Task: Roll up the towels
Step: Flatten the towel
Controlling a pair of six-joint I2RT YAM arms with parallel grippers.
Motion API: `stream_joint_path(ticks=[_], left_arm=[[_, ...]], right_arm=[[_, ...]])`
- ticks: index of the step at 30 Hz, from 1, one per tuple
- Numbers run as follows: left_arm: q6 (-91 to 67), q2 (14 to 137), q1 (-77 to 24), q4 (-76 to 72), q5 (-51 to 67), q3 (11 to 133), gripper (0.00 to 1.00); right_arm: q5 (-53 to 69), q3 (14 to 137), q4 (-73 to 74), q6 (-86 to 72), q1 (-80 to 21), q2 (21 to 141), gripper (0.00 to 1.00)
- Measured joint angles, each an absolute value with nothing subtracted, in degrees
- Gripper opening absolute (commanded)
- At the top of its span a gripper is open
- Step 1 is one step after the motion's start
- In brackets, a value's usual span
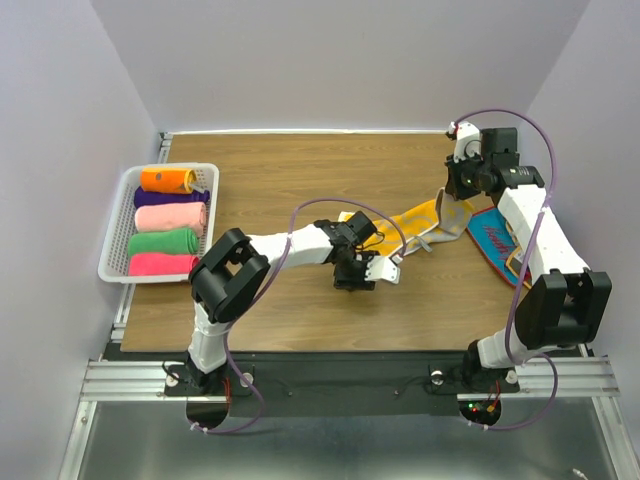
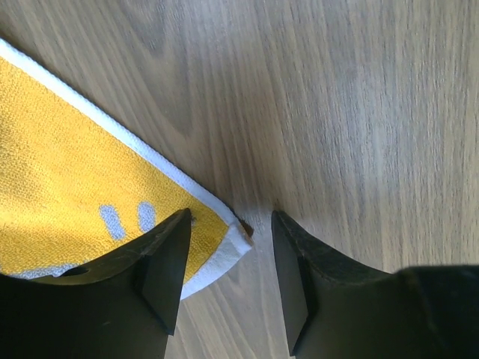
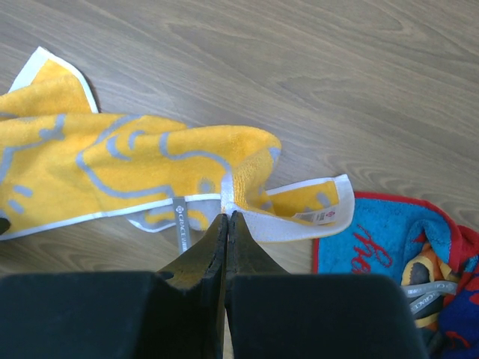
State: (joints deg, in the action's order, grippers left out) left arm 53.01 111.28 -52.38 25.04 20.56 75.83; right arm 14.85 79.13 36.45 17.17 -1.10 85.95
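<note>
A yellow towel with grey print and a white border (image 1: 415, 222) lies crumpled across the middle of the wooden table. My left gripper (image 1: 358, 275) is open and low over the towel's near-left corner. In the left wrist view that corner (image 2: 217, 239) lies between the open fingers of my left gripper (image 2: 228, 258), with the towel running under the left one. My right gripper (image 1: 455, 200) is at the towel's far-right end. In the right wrist view, my right gripper (image 3: 227, 217) is shut on the towel's (image 3: 112, 164) white edge, which is lifted and folded there.
A blue towel with a red border (image 1: 493, 240) lies crumpled at the right, next to the yellow one; it also shows in the right wrist view (image 3: 374, 247). A white basket (image 1: 118, 200) at the left holds several rolled towels.
</note>
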Motion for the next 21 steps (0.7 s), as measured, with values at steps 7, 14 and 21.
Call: stream_joint_path(ticks=[7, 14, 21], left_arm=[[54.33, 111.42, -51.24, 27.49, 22.48, 76.34, 0.58], [55.13, 111.42, -50.48, 31.31, 22.41, 77.17, 0.58], [55.37, 111.59, -50.28, 31.57, 21.89, 77.21, 0.47]], right_arm=[[15.16, 79.13, 36.45, 17.19, -1.10, 86.24, 0.01], [15.46, 79.13, 36.45, 17.19, -1.10, 86.85, 0.01], [15.46, 79.13, 36.45, 17.19, -1.10, 86.87, 0.01]])
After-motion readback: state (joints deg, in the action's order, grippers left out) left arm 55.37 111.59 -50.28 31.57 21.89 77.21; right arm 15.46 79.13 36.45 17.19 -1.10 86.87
